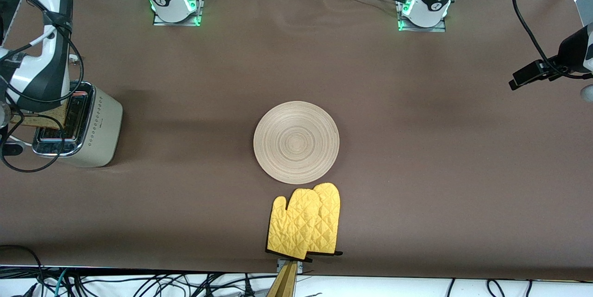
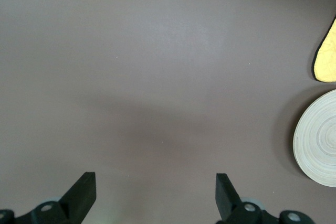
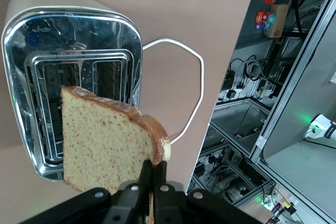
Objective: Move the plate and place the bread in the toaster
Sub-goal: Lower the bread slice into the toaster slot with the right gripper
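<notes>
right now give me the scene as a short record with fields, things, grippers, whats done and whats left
plate: bare, mid-table, touched by nothing
bread: one slice, upright, pinched at its edge by the right gripper, over the toaster
toaster: at the right arm's end of the table, both slots empty
oven mitts: yellow pair, nearer the front camera than the plate
left gripper: open, empty, above bare table, waiting
done: bread lifted off the plate
left: lower bread into a slot
</notes>
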Motion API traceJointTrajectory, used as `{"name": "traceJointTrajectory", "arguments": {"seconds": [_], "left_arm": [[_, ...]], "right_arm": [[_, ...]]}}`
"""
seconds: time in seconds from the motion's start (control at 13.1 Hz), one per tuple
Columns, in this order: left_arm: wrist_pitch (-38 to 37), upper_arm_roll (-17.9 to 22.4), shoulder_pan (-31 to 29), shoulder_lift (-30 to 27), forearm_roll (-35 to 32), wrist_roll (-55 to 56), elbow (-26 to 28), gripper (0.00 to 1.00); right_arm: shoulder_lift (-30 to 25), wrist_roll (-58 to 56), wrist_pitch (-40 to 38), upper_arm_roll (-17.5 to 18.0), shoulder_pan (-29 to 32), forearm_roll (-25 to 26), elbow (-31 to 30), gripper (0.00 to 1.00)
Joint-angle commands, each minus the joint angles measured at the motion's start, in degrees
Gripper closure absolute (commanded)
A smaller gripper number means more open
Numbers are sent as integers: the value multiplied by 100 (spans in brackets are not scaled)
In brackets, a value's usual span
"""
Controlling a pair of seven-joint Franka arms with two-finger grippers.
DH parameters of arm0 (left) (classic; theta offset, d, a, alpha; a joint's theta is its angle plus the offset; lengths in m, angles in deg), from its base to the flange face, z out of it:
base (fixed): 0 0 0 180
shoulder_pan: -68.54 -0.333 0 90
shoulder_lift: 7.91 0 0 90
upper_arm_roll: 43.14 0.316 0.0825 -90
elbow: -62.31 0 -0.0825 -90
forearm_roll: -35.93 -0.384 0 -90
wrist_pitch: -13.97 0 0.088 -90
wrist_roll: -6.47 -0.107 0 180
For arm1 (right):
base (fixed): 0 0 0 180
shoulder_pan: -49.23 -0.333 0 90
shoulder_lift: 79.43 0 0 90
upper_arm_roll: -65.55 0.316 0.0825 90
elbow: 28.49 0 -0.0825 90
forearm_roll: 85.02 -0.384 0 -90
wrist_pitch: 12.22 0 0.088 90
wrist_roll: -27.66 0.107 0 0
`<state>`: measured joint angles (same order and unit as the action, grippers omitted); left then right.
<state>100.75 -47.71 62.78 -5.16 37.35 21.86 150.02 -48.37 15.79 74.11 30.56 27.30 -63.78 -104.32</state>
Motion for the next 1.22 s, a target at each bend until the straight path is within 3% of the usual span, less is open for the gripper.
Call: {"name": "traceJointTrajectory", "arguments": {"seconds": [0.0, 1.14], "left_arm": [[-100, -17, -30, 68, 69, 43, -167, 0], [-91, -17, -21, 103, 78, 43, -175, 0]], "right_arm": [[41, -43, 33, 10, -39, 65, 16, 100], [313, -8, 340, 45, -48, -173, -19, 100]]}}
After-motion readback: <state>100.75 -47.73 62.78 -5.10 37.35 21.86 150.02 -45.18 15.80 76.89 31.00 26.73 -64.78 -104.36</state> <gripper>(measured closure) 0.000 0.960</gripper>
